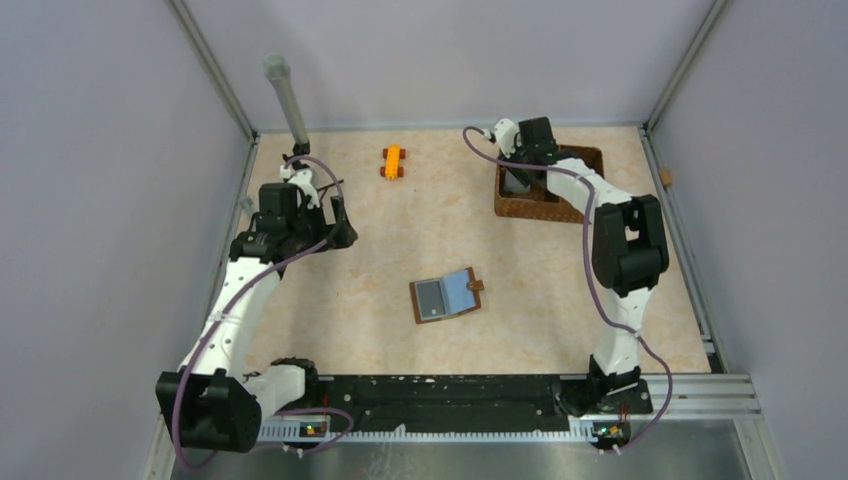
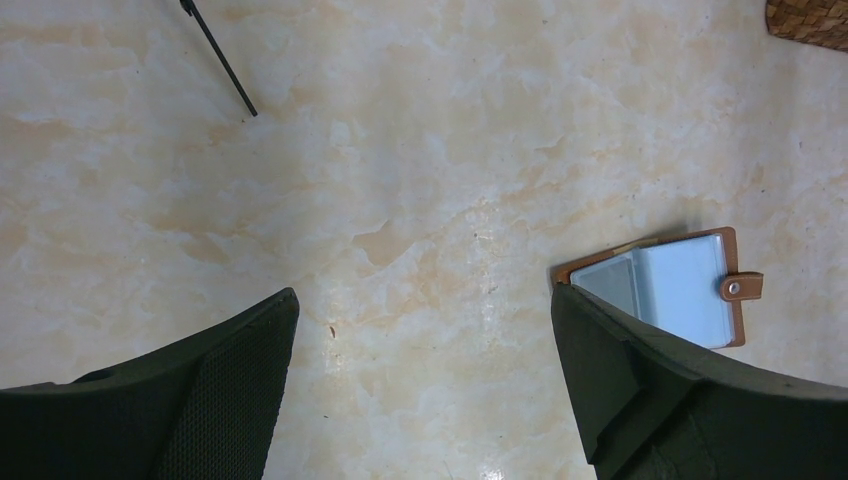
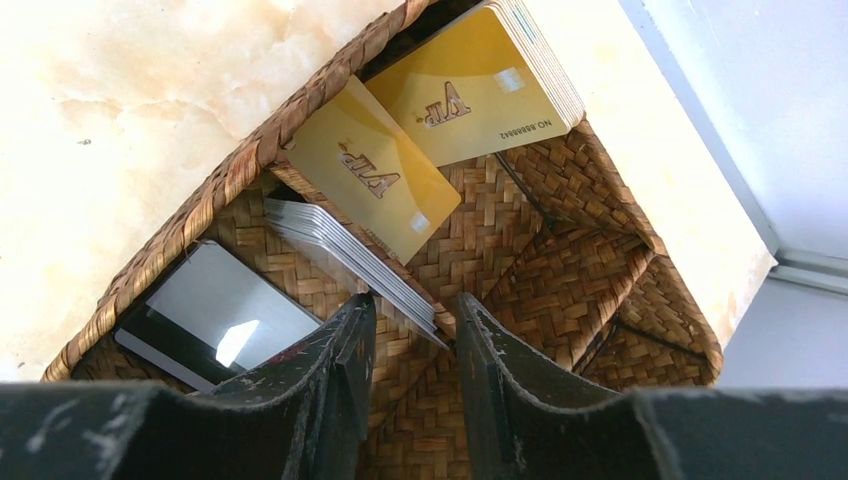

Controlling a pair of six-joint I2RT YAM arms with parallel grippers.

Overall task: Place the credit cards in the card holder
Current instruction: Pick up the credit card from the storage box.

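Presently the credit cards [image 3: 400,200] in view lie inside the woven basket [image 3: 200,200], not in the card holder [image 1: 447,295]. The governing item is the silver-grey stack [image 3: 340,245]. It stands on edge against the weave directly ahead of the right tool [image 3: 415,315], with its near end reaching into the tool's mouth. Its long axis runs away from the tool and off toward the finger on the left of the wrist view, so it lies askew to the closing line rather than square across it.

The right tool's fingers stand close together with a narrow gap. Whether the pads bear on the stack cannot be told.

A loose gold card [image 3: 375,180] lies beyond the stack, on the other side of the woven divider. A gold stack [image 3: 470,85] sits farther ahead, and a grey card [image 3: 215,315] lies flat to the tool's left.

In my judgement a grip taken at this angle would catch only the stack's end and might fan the cards or take several.

The right arm is plainly the nearer. The left tool [image 2: 422,300] is spread wide above the worktop [image 2: 400,150], well apart from the basket. The card holder lies open just off the finger on the right of its view.
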